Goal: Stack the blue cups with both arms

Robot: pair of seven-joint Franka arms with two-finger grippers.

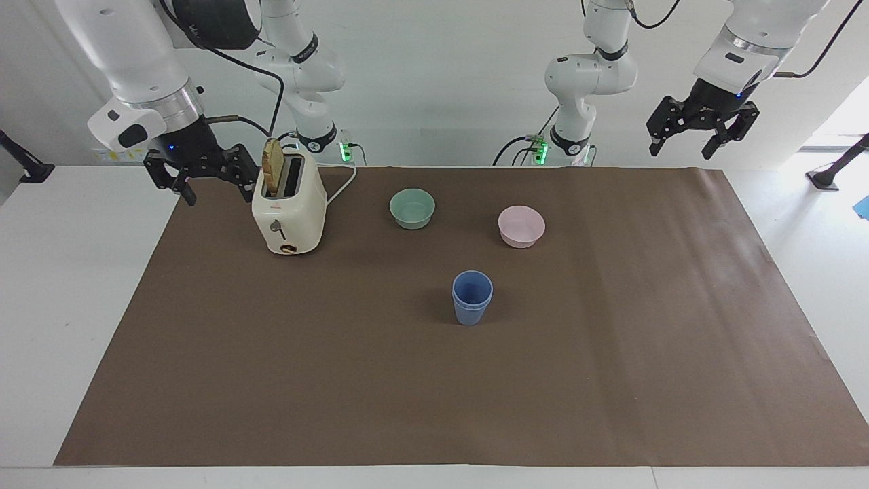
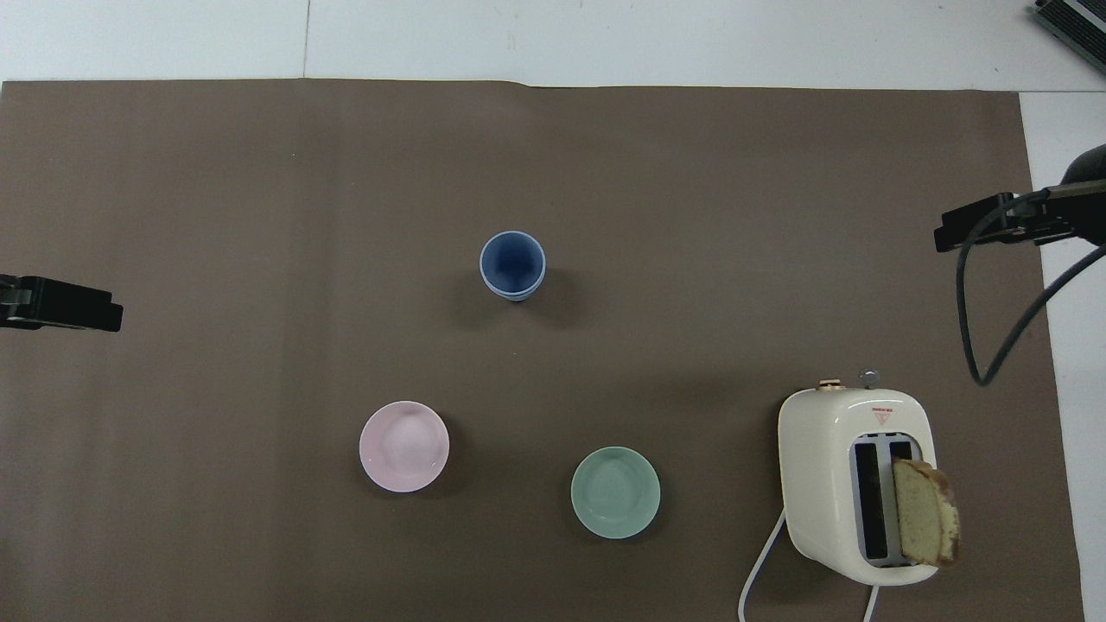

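Cups [image 1: 472,297] stand nested mid-mat, farther from the robots than both bowls. Left gripper [image 1: 701,126] and right gripper [image 1: 201,174] hang raised at their own table ends — jaws apart, holding nothing.

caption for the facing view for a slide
Blue cups stacked on the mat; left gripper and right gripper hang open, empty.

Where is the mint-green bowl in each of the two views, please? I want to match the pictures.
Facing view: the mint-green bowl stands in the upper middle, between the toaster and the pink bowl.
Overhead view: the mint-green bowl lies low in the picture, again between the toaster and the pink bowl.
Shared landmark: the toaster with its slice of bread.
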